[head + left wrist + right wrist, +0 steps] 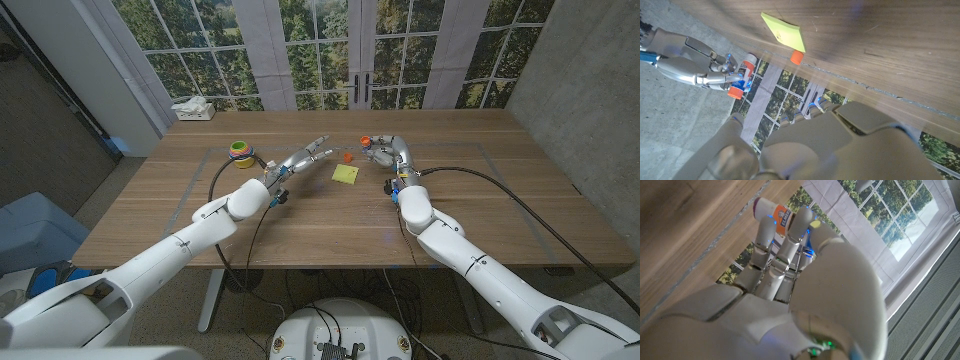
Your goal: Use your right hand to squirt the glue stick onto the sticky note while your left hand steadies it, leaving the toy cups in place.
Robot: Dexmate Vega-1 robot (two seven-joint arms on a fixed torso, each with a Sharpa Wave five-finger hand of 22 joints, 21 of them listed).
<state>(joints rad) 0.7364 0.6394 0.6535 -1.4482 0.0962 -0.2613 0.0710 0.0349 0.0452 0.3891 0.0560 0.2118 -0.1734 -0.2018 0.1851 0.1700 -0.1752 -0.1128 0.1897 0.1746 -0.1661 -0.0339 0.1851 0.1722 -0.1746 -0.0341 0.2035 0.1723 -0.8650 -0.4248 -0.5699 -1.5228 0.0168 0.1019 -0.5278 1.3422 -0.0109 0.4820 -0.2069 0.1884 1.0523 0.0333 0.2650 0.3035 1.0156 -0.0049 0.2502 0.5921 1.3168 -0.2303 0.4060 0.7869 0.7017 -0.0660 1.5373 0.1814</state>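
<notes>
From the head camera, the right hand (384, 153) sits at about 1 o'clock from the middle of the tabletop (330, 225), clenched around the glue stick (368, 142), most of which is hidden by the fingers so that little more than its orange end shows. The sticky note (345, 174) lies flat near the centre, with a small orange cap (347, 157) just beyond it at 12 o'clock. The left hand (300, 160) reaches in from 10 o'clock of the note, released and with fingers spread, apart from the paper. The toy cups (241, 153) stand stacked further out at 10 o'clock, short of the far edge; bare wood lies open on the near half. In the left wrist picture the note (783, 30) and cap (797, 57) are sharp, the right hand (695, 65) grips the glue stick (743, 72), and the left hand's own back (840, 145) blocks much of the frame. In the right wrist picture the right hand (790, 295) covers all but the glue stick's label and purple end (774, 211).
</notes>
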